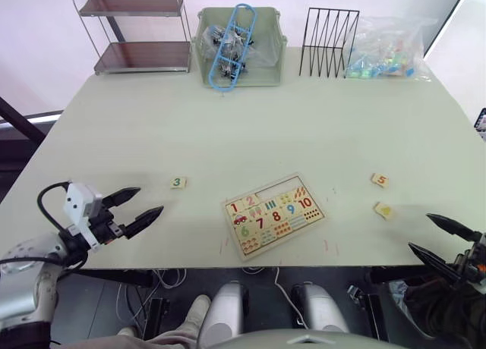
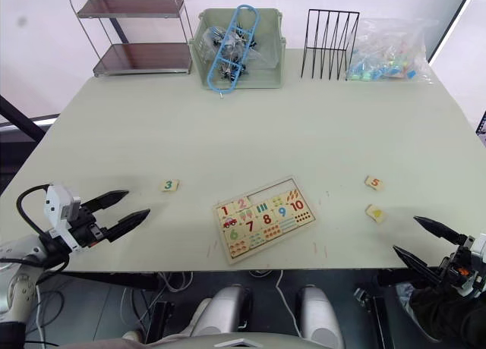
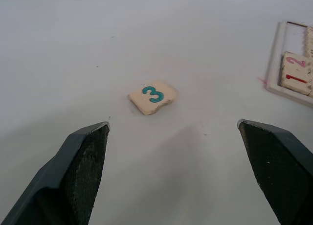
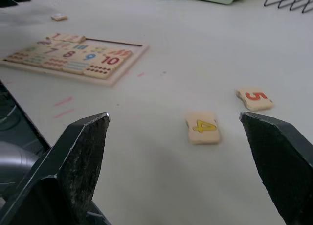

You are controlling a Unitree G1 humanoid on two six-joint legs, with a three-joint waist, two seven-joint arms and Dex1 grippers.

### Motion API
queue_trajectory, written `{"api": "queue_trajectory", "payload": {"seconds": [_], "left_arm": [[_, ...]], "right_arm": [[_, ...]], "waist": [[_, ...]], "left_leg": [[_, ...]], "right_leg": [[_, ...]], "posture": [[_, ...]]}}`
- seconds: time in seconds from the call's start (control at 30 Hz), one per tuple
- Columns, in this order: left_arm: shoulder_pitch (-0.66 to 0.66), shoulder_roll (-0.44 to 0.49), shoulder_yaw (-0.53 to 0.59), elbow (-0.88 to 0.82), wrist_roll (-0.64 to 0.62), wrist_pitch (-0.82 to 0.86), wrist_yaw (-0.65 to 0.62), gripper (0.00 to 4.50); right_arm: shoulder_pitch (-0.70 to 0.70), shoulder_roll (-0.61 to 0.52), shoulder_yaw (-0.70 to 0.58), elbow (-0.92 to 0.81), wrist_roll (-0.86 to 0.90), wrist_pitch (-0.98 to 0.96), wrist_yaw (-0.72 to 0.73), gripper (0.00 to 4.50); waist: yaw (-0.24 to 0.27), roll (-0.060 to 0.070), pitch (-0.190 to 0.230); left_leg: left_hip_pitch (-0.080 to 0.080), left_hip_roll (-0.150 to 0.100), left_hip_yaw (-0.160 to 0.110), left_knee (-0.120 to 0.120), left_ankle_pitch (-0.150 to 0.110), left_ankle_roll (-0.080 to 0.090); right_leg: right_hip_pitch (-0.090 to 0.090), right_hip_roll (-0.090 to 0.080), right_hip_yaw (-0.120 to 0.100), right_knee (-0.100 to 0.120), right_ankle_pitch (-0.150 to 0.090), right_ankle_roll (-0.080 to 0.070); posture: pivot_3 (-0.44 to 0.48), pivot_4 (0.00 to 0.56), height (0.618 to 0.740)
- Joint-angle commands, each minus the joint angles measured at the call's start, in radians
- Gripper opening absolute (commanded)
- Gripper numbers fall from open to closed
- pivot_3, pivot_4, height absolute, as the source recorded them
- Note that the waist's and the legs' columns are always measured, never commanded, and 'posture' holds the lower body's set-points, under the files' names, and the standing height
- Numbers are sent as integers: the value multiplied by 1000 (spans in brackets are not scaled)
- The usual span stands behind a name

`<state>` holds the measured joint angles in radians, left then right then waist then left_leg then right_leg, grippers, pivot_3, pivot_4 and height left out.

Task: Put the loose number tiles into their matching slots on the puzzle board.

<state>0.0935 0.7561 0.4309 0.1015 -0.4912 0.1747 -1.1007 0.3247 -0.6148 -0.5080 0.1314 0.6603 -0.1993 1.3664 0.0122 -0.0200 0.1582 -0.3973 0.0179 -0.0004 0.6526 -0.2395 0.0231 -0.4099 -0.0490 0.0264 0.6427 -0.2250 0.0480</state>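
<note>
just ahead of the released left tool [image 1: 143,202], flat on the desk [image 1: 250,129]: tile 3 [image 3: 152,96]. best straddled squarely, pinched by opposite edges, carried to the puzzle board [image 1: 273,215].

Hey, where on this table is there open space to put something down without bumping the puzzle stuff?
The wide middle of the table is bare, between the back row and the puzzle board. Crowded: along the back, shelf rack, green bin, wire rack, bag; near the 3 tile, 5 tile, 4 tile.
</note>
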Motion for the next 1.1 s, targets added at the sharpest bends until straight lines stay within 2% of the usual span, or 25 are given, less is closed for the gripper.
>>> {"api": "queue_trajectory", "payload": {"seconds": [0.03,0.2,0.4,0.53,0.73,0.83,0.93,1.1], "left_arm": [[-63,42,-23,69,25,-55,-55,4454],[-174,80,-74,210,59,-112,-135,4454],[-344,138,-167,438,134,-235,-296,4454],[-517,152,-242,623,204,-319,-375,4454],[-684,130,-297,811,271,-356,-379,4454],[-675,100,-271,780,231,-315,-382,4454],[-615,76,-230,685,187,-249,-329,4454],[-364,16,-133,234,106,-6,-56,4454]], "right_arm": [[11,5,-8,-64,35,12,11,4500],[24,17,2,-103,38,11,18,4500],[34,31,10,-145,43,11,23,4500],[34,37,13,-161,43,7,20,4500],[41,48,9,-176,42,-8,18,4500],[57,60,4,-190,43,-20,12,4500],[69,67,4,-202,44,-26,11,4500],[66,62,3,-199,54,-25,26,4500]], "waist": [[0,0,0],[0,0,0],[0,0,0],[1,0,0],[-3,-1,0],[-4,-1,0],[-8,-1,0],[-19,-1,0]], "left_leg": [[0,0,0,0,0,0],[0,0,0,0,0,0],[0,0,0,0,0,0],[-1,-3,-1,0,0,0],[-1,-5,-2,0,0,0],[-1,-5,-2,0,0,0],[-1,-5,-2,0,0,0],[-1,1,-7,0,0,0]], "right_leg": [[0,0,0,0,0,0],[0,0,0,0,0,0],[0,0,-1,0,0,0],[0,0,-1,0,0,0],[0,0,-1,0,2,4],[0,0,-1,1,2,4],[0,0,-1,1,2,4],[0,-1,-1,1,3,4]], "posture": [[0,150,740],[0,150,740],[0,150,740],[0,150,740],[0,150,740],[0,150,740],[0,150,740],[0,150,740]]}}
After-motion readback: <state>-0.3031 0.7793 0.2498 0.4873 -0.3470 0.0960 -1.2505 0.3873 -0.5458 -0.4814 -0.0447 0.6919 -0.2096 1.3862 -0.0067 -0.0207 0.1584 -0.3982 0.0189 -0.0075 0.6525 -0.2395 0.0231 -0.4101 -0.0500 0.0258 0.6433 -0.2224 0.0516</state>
